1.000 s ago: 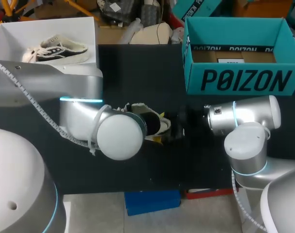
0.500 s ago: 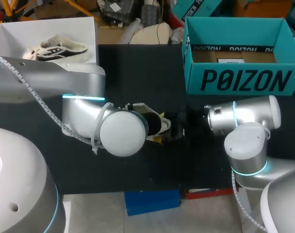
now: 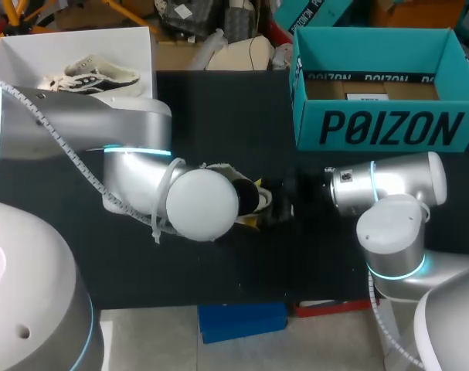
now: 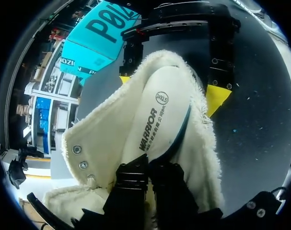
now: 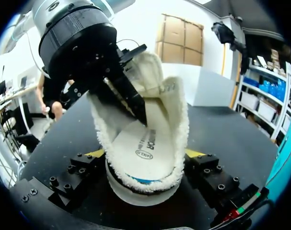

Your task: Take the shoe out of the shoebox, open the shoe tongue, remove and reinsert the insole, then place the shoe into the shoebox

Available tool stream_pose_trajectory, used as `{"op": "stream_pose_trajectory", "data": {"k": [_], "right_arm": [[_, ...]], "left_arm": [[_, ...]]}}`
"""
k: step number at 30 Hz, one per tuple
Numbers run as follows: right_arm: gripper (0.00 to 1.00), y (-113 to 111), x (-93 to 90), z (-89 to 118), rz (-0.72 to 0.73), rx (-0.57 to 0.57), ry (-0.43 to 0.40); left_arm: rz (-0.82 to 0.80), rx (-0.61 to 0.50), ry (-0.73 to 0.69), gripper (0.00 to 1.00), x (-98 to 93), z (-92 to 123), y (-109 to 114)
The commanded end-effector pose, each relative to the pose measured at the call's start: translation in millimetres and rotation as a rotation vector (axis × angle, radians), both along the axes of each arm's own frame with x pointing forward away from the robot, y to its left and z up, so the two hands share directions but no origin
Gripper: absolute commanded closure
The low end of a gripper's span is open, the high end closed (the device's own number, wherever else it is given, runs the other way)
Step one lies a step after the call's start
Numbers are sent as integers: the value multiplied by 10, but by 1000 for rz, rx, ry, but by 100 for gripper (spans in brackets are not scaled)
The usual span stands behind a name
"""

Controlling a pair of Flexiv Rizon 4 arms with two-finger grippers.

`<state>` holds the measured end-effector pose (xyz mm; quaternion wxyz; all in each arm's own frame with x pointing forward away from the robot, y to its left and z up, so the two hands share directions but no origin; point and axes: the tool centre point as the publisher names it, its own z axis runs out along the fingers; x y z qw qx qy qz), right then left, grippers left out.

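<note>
A fleece-lined shoe point(image 3: 255, 198) lies in the middle of the black table, mostly hidden under my left wrist in the head view. My right gripper point(image 5: 145, 154) holds it from both sides, and its yellow fingertips point(image 4: 217, 96) press the fleece collar. The tongue and collar are spread wide, so the white insole point(image 4: 156, 112) shows inside. My left gripper point(image 4: 150, 170) reaches down into the shoe and is shut on the near end of the insole point(image 5: 145, 148). One long edge of the insole stands slightly off the lining. The teal shoebox point(image 3: 389, 127) stands open at the back right.
A white box point(image 3: 72, 42) at the back left holds another shoe point(image 3: 91, 77). My left arm point(image 3: 126, 147) crosses the table's left half and my right arm point(image 3: 389, 193) its right. A bare black table point(image 3: 219, 116) lies between the boxes.
My left gripper's fingers have closed on the insole. The left wrist has shifted slightly to the right over the shoe. The right arm and the shoe have not moved.
</note>
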<state>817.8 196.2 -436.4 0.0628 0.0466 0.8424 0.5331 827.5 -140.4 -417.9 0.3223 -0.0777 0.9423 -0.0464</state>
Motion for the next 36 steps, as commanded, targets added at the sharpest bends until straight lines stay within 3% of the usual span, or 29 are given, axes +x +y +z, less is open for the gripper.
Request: {"op": "stream_pose_trajectory", "data": {"k": [1,13,25,36], "right_arm": [[100,-6,-31,1,2,0,2],[100,-6,-31,1,2,0,2],[100,-6,-31,1,2,0,2],[100,-6,-31,1,2,0,2]], "left_arm": [[-31,-16,63,100,343,-246,4],[-95,-123,239,100,283,100,18],[-150,-210,281,100,184,389,-16],[-239,-231,324,100,26,373,-162]]}}
